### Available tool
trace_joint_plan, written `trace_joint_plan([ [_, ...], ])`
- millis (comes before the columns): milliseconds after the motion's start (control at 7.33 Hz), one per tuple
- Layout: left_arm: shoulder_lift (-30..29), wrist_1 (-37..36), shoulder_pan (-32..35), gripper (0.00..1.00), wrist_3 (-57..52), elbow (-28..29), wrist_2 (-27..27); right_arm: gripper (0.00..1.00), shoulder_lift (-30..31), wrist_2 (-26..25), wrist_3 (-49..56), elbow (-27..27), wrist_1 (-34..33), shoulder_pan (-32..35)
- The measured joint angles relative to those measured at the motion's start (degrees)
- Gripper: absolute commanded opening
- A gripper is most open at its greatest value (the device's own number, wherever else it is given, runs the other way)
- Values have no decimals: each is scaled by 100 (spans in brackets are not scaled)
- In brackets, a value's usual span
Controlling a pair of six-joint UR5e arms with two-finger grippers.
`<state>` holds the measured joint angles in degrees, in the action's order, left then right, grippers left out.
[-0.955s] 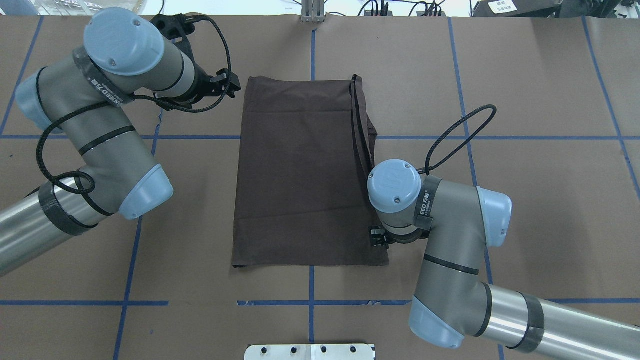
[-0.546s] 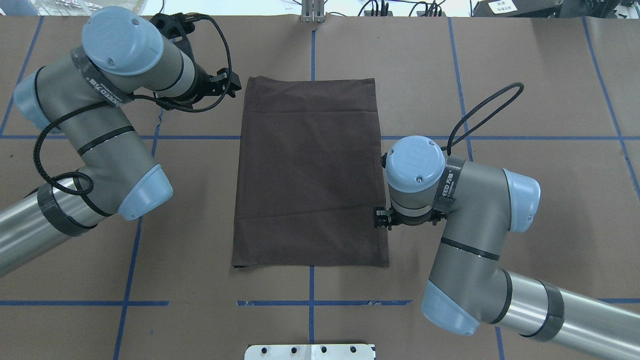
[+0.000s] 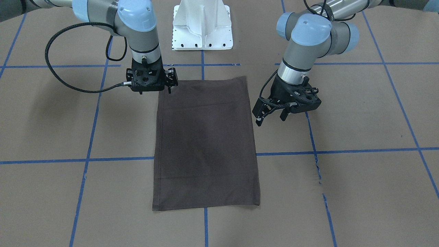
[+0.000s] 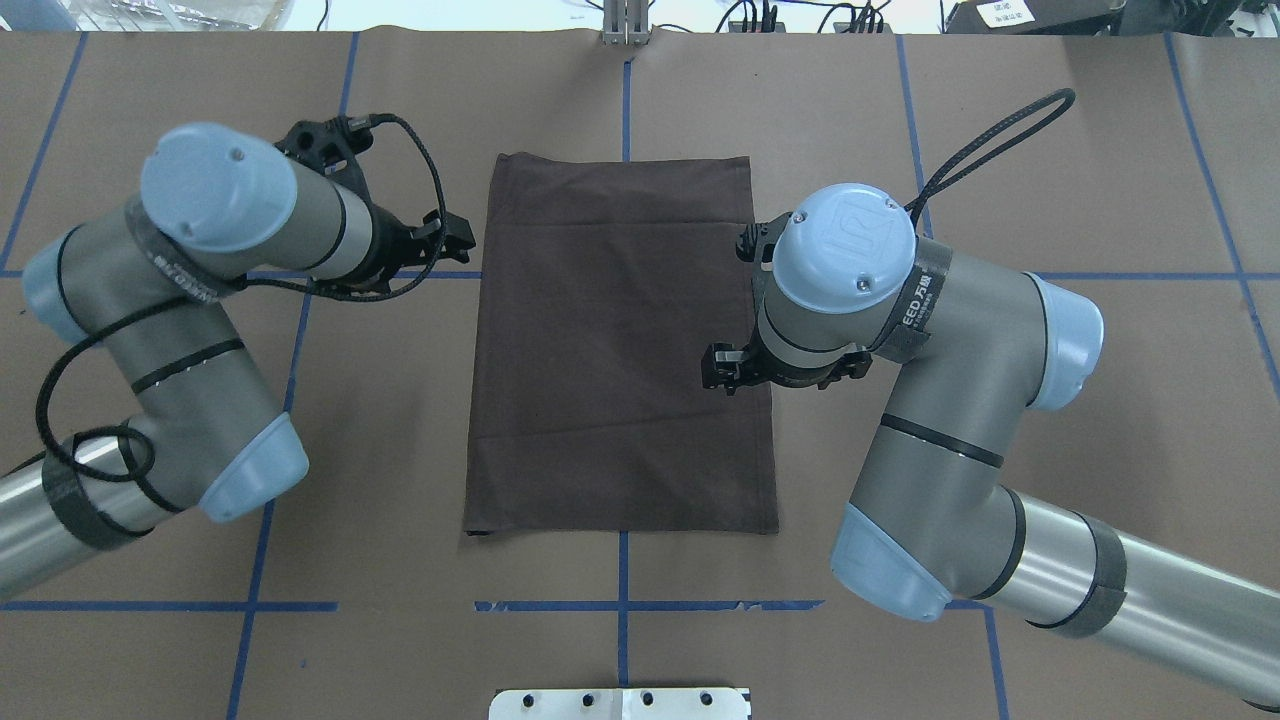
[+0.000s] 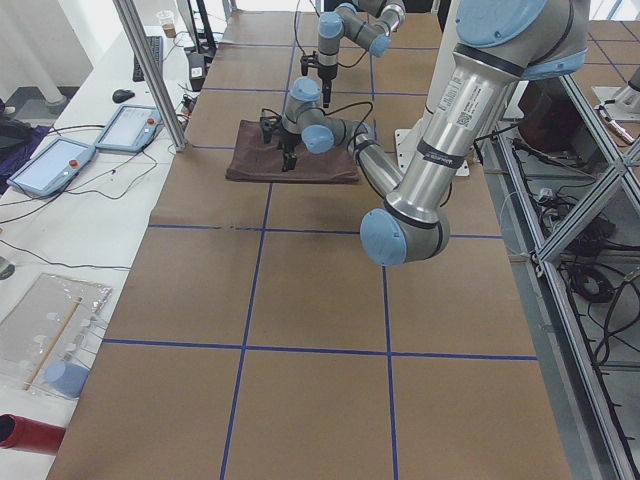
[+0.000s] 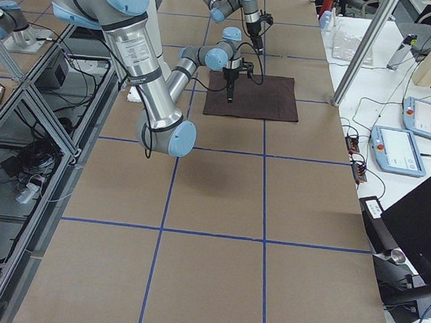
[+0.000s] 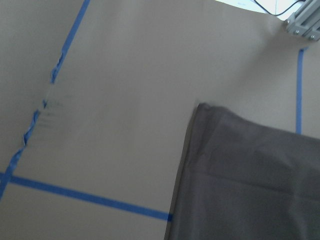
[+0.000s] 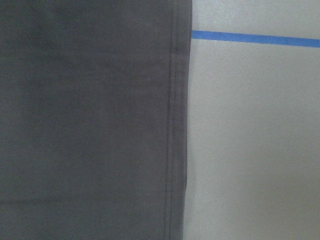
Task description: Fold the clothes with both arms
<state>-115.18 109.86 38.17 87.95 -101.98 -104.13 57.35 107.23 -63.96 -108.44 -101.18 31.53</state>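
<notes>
Shirt (image 4: 620,340), one, lies flat between two grippers: left gripper (image 4: 455,232) spread empty at 9 o'clock, right gripper (image 3: 168,85) about 4 o'clock, also spread empty.

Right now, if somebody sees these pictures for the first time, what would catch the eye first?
The dark brown T-shirt, folded into a neat rectangle, lies flat in the middle of the table. The left gripper hovers beside one long edge, and the right gripper hangs above the opposite long edge.
</notes>
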Motion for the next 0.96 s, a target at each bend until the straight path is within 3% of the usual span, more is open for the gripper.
trace_joint_plan([
  [273,408,255,-850,98,1307,-282,372,100,29,43,-154,-163,184,15],
  [546,506,-86,-1723,95,2287,-559,872,100,23,92,-221,-228,209,15],
  [955,482,-533,-2249,93,2820,-756,1054,100,8,159,-235,-238,213,7],
])
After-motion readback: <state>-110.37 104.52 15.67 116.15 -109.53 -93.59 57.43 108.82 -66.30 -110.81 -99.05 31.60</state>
